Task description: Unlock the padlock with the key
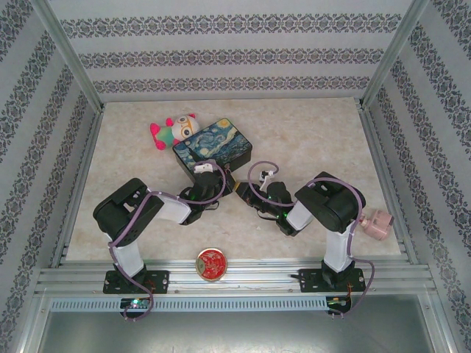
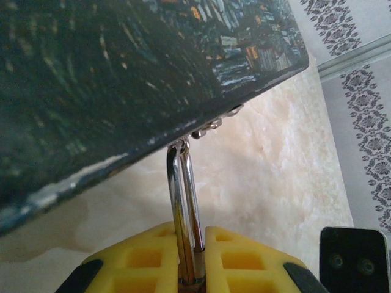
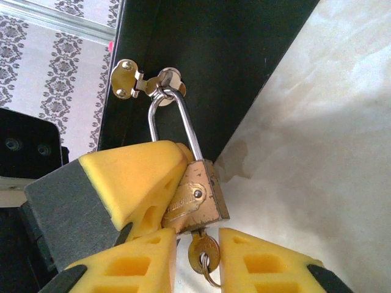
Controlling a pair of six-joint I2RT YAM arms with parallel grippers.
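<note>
The small brass padlock hangs by its silvery shackle from the hasp on a dark box painted with a starry night. My left gripper is shut on the padlock body, and one of its yellow fingers presses the lock's side in the right wrist view. The brass key sits in the keyhole at the padlock's bottom, with a thin ring through it. My right gripper is open around the key head, with a gap on the left side.
A plush toy lies left of the box at the back. A round red tin sits at the near edge between the arm bases. A pink object rests at the right edge. Patterned walls enclose the table.
</note>
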